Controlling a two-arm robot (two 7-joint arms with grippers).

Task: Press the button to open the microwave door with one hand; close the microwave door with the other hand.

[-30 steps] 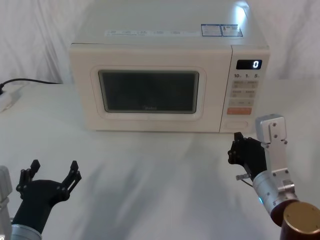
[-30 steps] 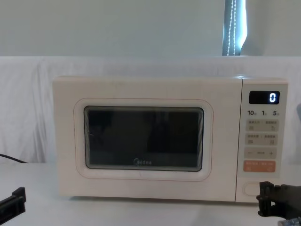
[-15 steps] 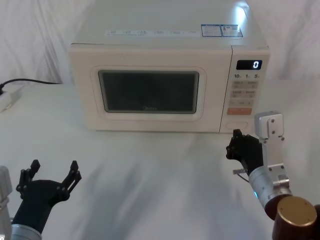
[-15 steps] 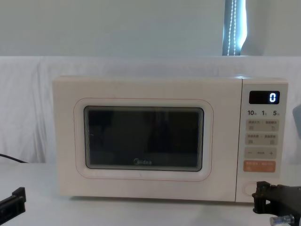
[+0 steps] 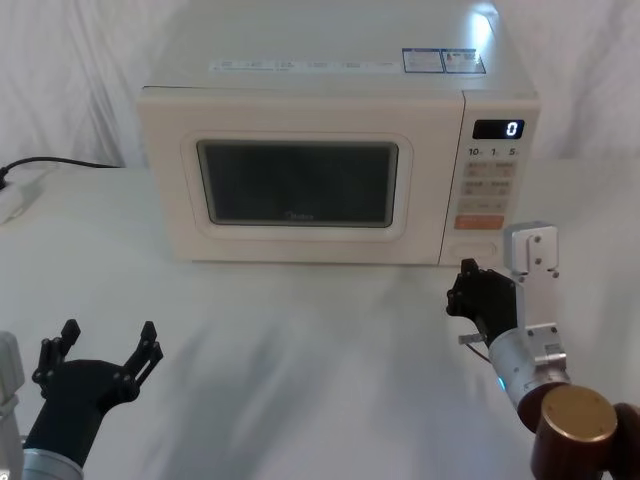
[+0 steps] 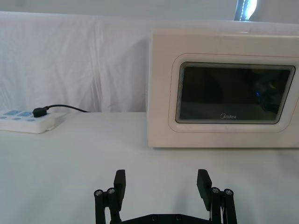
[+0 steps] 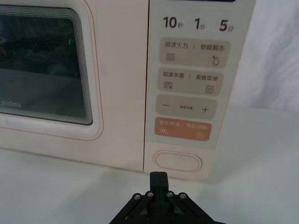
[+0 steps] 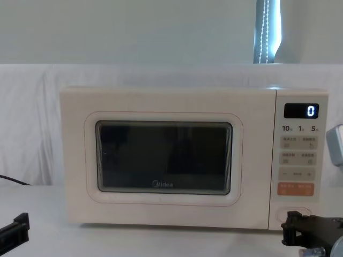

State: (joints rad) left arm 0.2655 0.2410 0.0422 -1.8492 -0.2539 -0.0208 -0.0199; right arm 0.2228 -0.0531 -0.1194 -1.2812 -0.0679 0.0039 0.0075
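Observation:
The microwave door point(image 5: 300, 185) is closed, a cream panel with a dark window, also seen as the door point(image 6: 236, 93) and door point(image 8: 163, 158). The pill-shaped button point(image 5: 472, 251) sits at the bottom of the control panel. My right gripper point(image 5: 466, 272) is shut with nothing in it, a short way in front of and just below the button. In the right wrist view its joined tips point(image 7: 158, 176) point just left of the button point(image 7: 178, 162). The right gripper point(image 8: 292, 230) covers the button's lower edge point(image 8: 293, 213). My left gripper point(image 5: 105, 342) rests open near the table's front left, also seen as the left gripper point(image 6: 161, 184).
A white power strip point(image 6: 25, 122) with a black plug and cable lies on the table at the far left. An orange key point(image 7: 183, 130) sits just above the button. White cloth covers the table point(image 5: 300, 340) and hangs behind the microwave.
My right gripper has crept left and forward toward the lower right corner of the microwave. The left gripper and the door have not moved.

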